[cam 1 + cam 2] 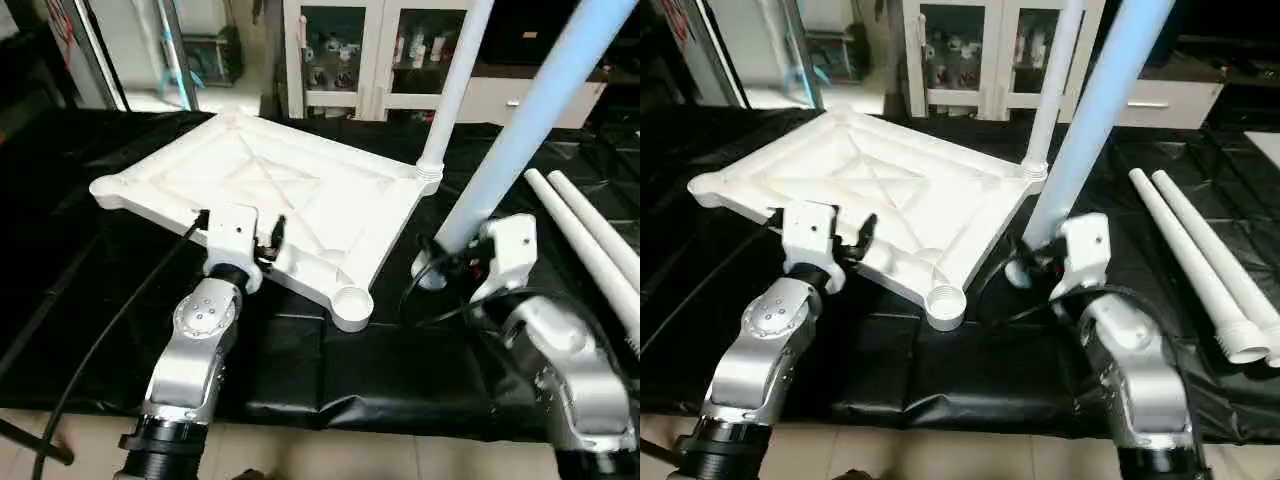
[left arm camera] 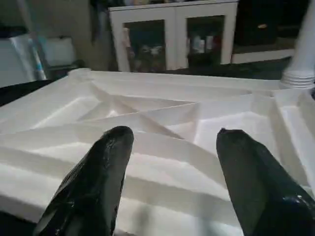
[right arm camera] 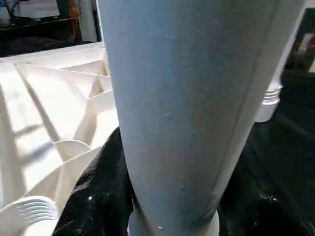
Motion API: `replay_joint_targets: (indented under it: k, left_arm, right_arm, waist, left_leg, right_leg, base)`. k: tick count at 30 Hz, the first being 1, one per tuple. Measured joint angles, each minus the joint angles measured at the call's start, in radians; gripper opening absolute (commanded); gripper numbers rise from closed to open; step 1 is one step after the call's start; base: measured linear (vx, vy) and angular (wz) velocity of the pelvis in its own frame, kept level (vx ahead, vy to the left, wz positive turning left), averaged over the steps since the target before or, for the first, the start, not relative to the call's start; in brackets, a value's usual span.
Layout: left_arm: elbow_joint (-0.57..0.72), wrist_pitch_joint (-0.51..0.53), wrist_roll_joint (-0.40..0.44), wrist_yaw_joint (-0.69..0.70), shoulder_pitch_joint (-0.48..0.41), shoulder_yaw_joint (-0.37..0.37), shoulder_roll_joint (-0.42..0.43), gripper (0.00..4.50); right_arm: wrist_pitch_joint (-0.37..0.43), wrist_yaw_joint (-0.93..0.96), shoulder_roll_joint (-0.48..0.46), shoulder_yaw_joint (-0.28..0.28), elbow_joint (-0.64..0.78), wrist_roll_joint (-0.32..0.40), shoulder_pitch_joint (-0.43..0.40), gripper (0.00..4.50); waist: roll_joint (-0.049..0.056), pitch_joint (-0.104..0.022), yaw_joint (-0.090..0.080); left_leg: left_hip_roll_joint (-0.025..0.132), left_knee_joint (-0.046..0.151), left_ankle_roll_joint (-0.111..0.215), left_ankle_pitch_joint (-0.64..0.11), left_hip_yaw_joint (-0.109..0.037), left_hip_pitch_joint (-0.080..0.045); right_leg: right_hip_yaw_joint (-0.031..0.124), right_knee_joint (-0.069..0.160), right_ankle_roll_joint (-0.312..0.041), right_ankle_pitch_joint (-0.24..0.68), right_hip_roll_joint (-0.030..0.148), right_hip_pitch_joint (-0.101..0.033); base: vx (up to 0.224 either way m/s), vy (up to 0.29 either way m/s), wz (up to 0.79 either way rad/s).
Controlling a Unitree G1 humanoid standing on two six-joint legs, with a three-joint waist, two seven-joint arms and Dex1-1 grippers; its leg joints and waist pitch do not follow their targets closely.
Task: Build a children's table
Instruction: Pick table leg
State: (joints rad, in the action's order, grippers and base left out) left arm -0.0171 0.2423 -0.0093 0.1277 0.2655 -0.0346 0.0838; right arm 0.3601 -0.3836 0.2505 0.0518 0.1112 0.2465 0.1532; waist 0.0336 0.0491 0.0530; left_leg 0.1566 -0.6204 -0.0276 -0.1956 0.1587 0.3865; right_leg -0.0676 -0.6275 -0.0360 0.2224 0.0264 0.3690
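My two silver forearms fill the near edge of the head view, one reaching up on each side. My left claw (image 1: 240,232) sits at the near long edge of the top (image 1: 290,190), its two black fingers (image 2: 101,172) spread apart with nothing between them, their tips over the white edge rail. My right claw (image 1: 452,258) is closed round a leg (image 1: 530,130), low down near its flared end; that end is held above the desk (image 1: 320,370) just beside the top's right side, and the leg leans up and away to the right, out past the upper edge of the view. In the right wrist view the leg (image 3: 197,98) stands directly ahead with a black finger (image 3: 101,191) pressed against its side.

The top lies ribbed side up on the black-draped desk, turned so that one corner points toward me. That near corner socket (image 1: 352,302) is open and empty. At the far right corner a second leg (image 1: 455,80) stands upright in its socket. The left corner (image 1: 105,188) reaches out toward the desk's left side.

Two more legs (image 1: 1200,260) lie side by side on the desk to the right, well apart from the top, touching each other, with their flared ends toward me.

Beyond the desk stands a white cabinet (image 1: 345,55) with glass doors and small items on its shelves. A black cable (image 1: 110,330) runs from my left wrist down across the desk's near left edge.
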Motion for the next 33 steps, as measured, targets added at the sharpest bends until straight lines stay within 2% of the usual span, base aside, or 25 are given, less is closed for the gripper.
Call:
replay_joint_targets:
  k: [1,2,5,7,9,10,11,12,13,15,19,24,25,29,31,33]
  left_arm:
    - [0.0,-0.004,-0.011,0.017,-0.002,0.0,0.003,3.29]
    - [0.001,-0.031,-0.078,0.158,-0.012,-0.012,0.046,3.47]
    - [-0.069,-0.072,-0.141,0.44,0.031,-0.079,0.151,3.58]
    - [-0.185,-0.116,-0.122,0.607,0.108,-0.132,0.224,3.84]
    - [-0.32,-0.147,-0.072,0.738,0.199,-0.19,0.277,3.9]
    - [-0.358,-0.158,-0.056,0.774,0.224,-0.203,0.288,3.9]
    - [-0.386,-0.168,-0.045,0.803,0.239,-0.213,0.294,4.11]
    - [-0.46,-0.19,-0.017,0.843,0.284,-0.245,0.295,4.11]
    - [-0.509,-0.208,0.004,0.866,0.318,-0.263,0.296,4.31]
    - [-0.624,-0.262,0.037,0.906,0.399,-0.298,0.305,4.38]
    - [-0.769,-0.346,0.083,0.93,0.498,-0.331,0.295,4.45]
    - [-0.897,-0.406,0.122,0.946,0.558,-0.348,0.259,4.45]
    - [-0.933,-0.42,0.124,0.975,0.574,-0.359,0.251,4.17]
    - [-1.017,-0.453,0.147,1.044,0.611,-0.39,0.237,3.95]
    - [-1.051,-0.474,0.165,1.053,0.633,-0.401,0.23,3.61]
    - [-1.082,-0.507,0.204,1.042,0.661,-0.42,0.229,3.47]
  right_arm:
    - [0.001,-0.003,-0.001,-0.001,0.0,0.002,0.0,1.89]
    - [0.007,-0.03,0.004,-0.008,0.007,0.023,-0.006,1.89]
    - [0.036,-0.116,0.052,-0.016,0.011,0.076,-0.004,1.89]
    - [0.051,-0.191,0.102,-0.014,0.023,0.108,-0.003,1.89]
    - [0.056,-0.268,0.168,-0.02,0.03,0.115,-0.003,1.89]
    - [0.057,-0.288,0.186,-0.02,0.03,0.115,-0.003,1.89]
    - [0.057,-0.306,0.197,-0.02,0.031,0.115,-0.004,1.89]
    - [0.062,-0.336,0.223,-0.022,0.032,0.115,-0.008,1.89]
    - [0.065,-0.359,0.242,-0.026,0.032,0.115,-0.009,1.89]
    - [0.068,-0.399,0.279,-0.03,0.032,0.115,-0.014,1.89]
    - [0.075,-0.428,0.308,-0.028,0.036,0.129,-0.025,1.89]
    - [0.093,-0.438,0.316,-0.028,0.057,0.142,-0.033,1.89]
    - [0.097,-0.447,0.319,-0.03,0.066,0.143,-0.037,1.89]
    - [0.099,-0.469,0.332,-0.033,0.078,0.148,-0.038,1.89]
    - [0.099,-0.476,0.344,-0.035,0.079,0.151,-0.039,1.89]
    - [0.099,-0.486,0.349,-0.043,0.079,0.151,-0.039,1.89]
  waist:
    - [0.0,0.0,0.0]
    - [0.0,0.0,0.002]
    - [0.0,0.0,0.011]
    - [0.0,0.0,0.015]
    - [0.0,0.0,0.012]
    - [0.0,0.0,0.009]
    - [0.0,0.0,0.008]
    - [0.002,0.001,0.006]
    - [0.002,0.001,0.005]
    - [0.003,0.001,0.006]
    - [0.005,0.001,0.006]
    - [0.007,0.001,0.006]
    - [0.008,0.001,0.006]
    - [0.009,0.001,0.009]
    - [0.009,0.001,0.01]
    - [0.009,0.001,0.009]
  left_leg:
    - [0.0,0.0,0.0,0.0,0.0,0.0]
    - [0.0,0.0,0.001,0.0,0.002,0.0]
    - [0.0,0.001,0.001,0.0,0.005,0.0]
    - [0.001,0.003,0.003,0.001,0.011,-0.001]
    - [0.0,0.003,0.005,0.002,0.014,-0.001]
    - [0.0,0.003,0.006,0.002,0.015,-0.001]
    - [0.0,0.003,0.007,0.001,0.017,-0.001]
    - [-0.001,0.003,0.008,0.001,0.018,-0.001]
    - [-0.001,0.003,0.008,0.001,0.02,-0.001]
    - [-0.002,0.003,0.009,0.001,0.021,-0.001]
    - [-0.002,0.003,0.011,0.0,0.023,-0.001]
    - [-0.001,0.003,0.012,0.001,0.024,-0.001]
    - [-0.001,0.003,0.012,0.001,0.024,-0.001]
    - [-0.001,0.003,0.013,0.002,0.025,-0.001]
    - [-0.001,0.003,0.015,0.003,0.026,-0.001]
    - [-0.001,0.003,0.015,0.003,0.026,-0.001]
  right_leg:
    - [0.0,0.0,0.0,0.0,0.0,0.0]
    - [0.001,0.001,0.001,0.0,0.0,0.0]
    - [0.002,0.002,0.003,-0.001,0.001,0.001]
    - [0.003,0.001,0.006,-0.002,0.004,0.001]
    - [0.004,0.003,0.008,-0.004,0.006,0.001]
    - [0.004,0.003,0.008,-0.004,0.007,0.001]
    - [0.004,0.004,0.008,-0.004,0.008,0.001]
    - [0.003,0.003,0.008,-0.004,0.01,0.001]
    - [0.003,0.004,0.009,-0.005,0.012,0.002]
    - [0.003,0.004,0.01,-0.005,0.013,0.002]
    - [0.003,0.004,0.01,-0.005,0.014,0.001]
    - [0.002,0.004,0.01,-0.005,0.015,0.001]
    - [0.002,0.004,0.01,-0.005,0.015,0.001]
    - [0.002,0.004,0.01,-0.005,0.016,0.001]
    - [0.001,0.003,0.01,-0.005,0.017,0.001]
    - [0.001,0.003,0.009,-0.005,0.018,0.0]
  base:
    - [0.0,0.0,0.0]
    - [0.0,0.0,0.0]
    - [0.0,0.0,0.0]
    - [0.0,0.0,0.0]
    - [0.0,0.0,0.0]
    - [0.0,0.0,0.0]
    - [0.0,0.0,0.0]
    - [0.0,0.0,0.0]
    - [0.0,0.0,0.0]
    - [0.0,0.0,0.0]
    - [0.0,0.0,0.0]
    - [0.0,0.0,0.0]
    - [0.0,0.0,0.0]
    - [0.0,0.0,0.0]
    - [0.0,0.0,0.0]
    - [0.0,0.0,0.0]
